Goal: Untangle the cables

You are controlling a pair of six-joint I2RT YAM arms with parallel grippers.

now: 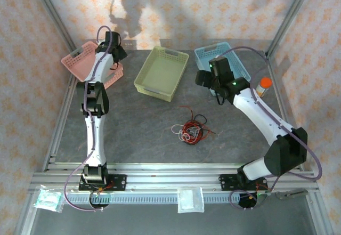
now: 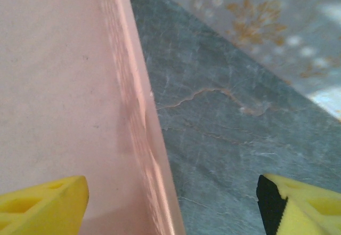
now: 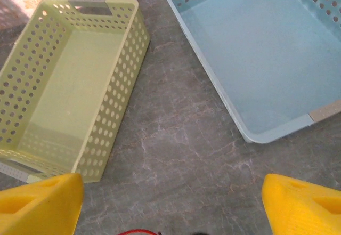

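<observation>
Framing the grey counter (image 1: 138, 134), metal rails (image 1: 160, 172) run along its near edge and up both sides, and patterned walls close the far side. 3 baskets sit along the far part: a pink basket (image 1: 80, 59) at the left, a yellow-green basket (image 1: 160, 72) in the middle and a blue basket (image 1: 213, 54) at the right, with an orange-capped container (image 1: 264, 84) just beside the blue one. From the baskets to the near rail the counter is open surface, broken by the 2 arms and the cables (image 1: 191, 129).

The cables form 1 small tangle, mostly red with black and white strands mixed in; loose red and black loops stray from its far side. It lies flat on the counter, right of centre, nearer than the yellow-green basket and well apart from all 3 baskets.

The left gripper (image 2: 170, 213) hovers at the pink basket's wall, its yellow fingers (image 2: 42, 203) spread wide and empty; the tangle is well apart from it, toward the near right. The right gripper (image 3: 170, 213) hangs above the counter between the yellow-green and blue baskets, its fingers spread wide too and holding nothing. In the right wrist view a red strand (image 3: 139, 231) shows at the bottom edge between the fingers, so the tangle lies near this gripper, on its near side, not touching it.
</observation>
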